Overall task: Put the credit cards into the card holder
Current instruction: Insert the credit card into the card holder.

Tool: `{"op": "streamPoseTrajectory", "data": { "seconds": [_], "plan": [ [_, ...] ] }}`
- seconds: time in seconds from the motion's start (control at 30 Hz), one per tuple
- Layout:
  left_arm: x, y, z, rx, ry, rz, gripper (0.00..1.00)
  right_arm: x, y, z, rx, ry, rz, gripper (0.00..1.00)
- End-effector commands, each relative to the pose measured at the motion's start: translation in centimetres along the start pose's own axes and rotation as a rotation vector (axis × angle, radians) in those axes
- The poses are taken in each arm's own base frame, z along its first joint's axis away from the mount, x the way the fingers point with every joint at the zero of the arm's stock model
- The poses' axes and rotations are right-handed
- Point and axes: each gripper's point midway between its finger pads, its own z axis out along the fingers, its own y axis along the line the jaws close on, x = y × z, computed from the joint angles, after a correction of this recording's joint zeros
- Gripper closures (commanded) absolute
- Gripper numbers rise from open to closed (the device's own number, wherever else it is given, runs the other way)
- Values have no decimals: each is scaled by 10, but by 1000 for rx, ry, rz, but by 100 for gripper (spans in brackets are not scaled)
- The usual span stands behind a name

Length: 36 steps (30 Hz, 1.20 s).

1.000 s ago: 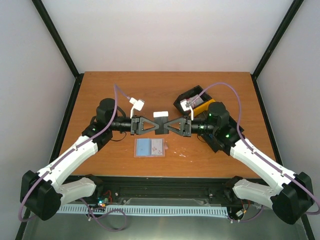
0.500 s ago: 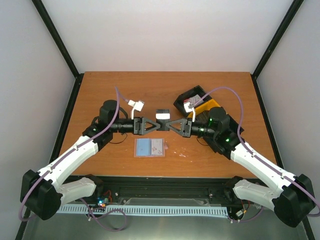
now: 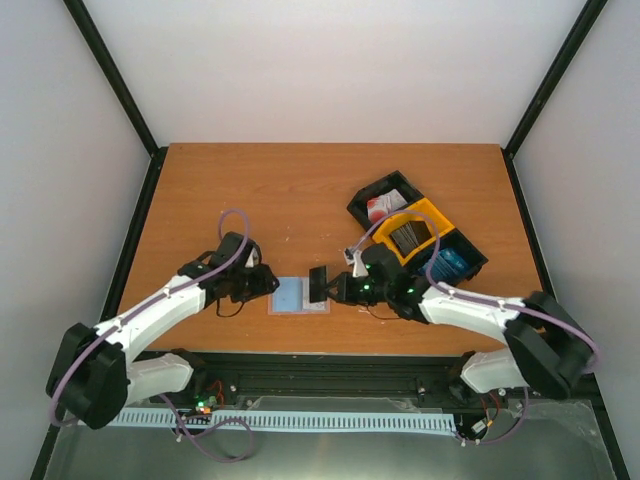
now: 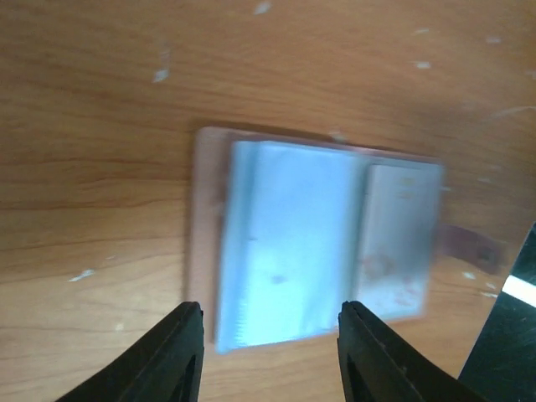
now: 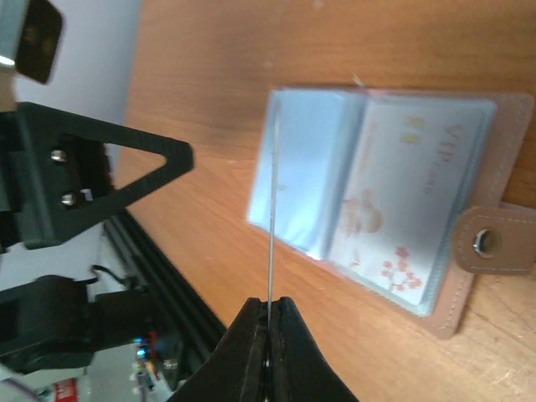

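Right fingers (image 5: 289,335) clamped on thin plastic credit card (image 5: 272,209), edge-on over the open tan-pink, blue-lined card holder (image 5: 394,201) on the wooden tabletop (image 3: 300,190). Left fingers (image 4: 180,352) apart over the holder's edge. Card looks light, stiff and slick: pinch the long edge.

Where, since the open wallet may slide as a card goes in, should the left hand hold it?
Probably the tan border at its left end, reached from above on the left. The wallet lies open and flat, so only that rim is free to pin, and the right hand holds a card edge-on over the middle.
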Motion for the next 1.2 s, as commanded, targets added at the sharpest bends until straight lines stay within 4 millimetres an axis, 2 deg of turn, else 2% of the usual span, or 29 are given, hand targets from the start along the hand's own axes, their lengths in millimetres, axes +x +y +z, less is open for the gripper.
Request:
{"op": "streamPoseTrajectory", "data": {
  "seconds": [0.0, 0.2, 0.37, 0.6, 0.87, 1.17],
  "plan": [
    [-2, 32, 11, -143, -25, -46, 55, -1, -11, 25, 33, -32, 6, 97],
    [-1, 36, 28, -157, 5, -28, 54, 0, -23, 46, 50, -23, 18, 97],
    [9, 45, 36, -177, 44, -25, 56, 5, -28, 62, 25, 5, 46, 97],
    [17, 47, 39, -181, 89, -5, 69, 6, -24, 76, -32, 12, 59, 97],
    [21, 49, 46, -188, 124, 13, 84, 13, -36, 83, -8, 36, 111, 97],
    [19, 53, 44, -211, 112, 15, 87, 9, -27, 77, -30, 42, 127, 97]
  ]
}}
